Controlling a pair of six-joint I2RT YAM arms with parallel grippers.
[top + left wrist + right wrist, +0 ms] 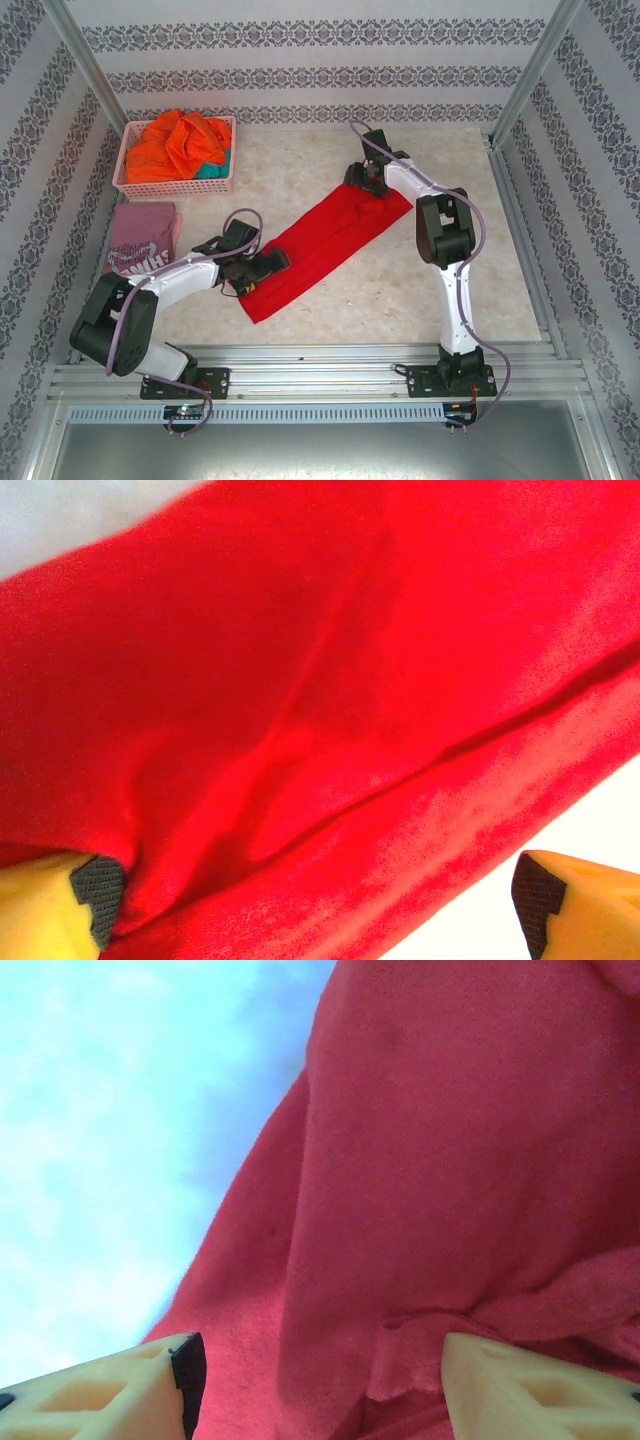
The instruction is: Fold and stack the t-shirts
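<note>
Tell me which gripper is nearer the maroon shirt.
Left. Left gripper sits at the red shirt's near end, right of the maroon shirt; right gripper is at the far end.

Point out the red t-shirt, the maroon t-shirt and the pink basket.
red t-shirt (325,250), top external view, middle of the strip.
maroon t-shirt (145,230), top external view, plain upper part.
pink basket (172,186), top external view, near wall.

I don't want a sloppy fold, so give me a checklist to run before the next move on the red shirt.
1. Left end effector open at near end of the red t-shirt: ok.
2. Right end effector open at its far end: ok.
3. Cloth gripped at either end: not ok.
4. Shirt lying in a flat strip: ok.
5. Hidden layers lined up: cannot tell.
6. Folded maroon t-shirt ready as stack base: ok.
</note>
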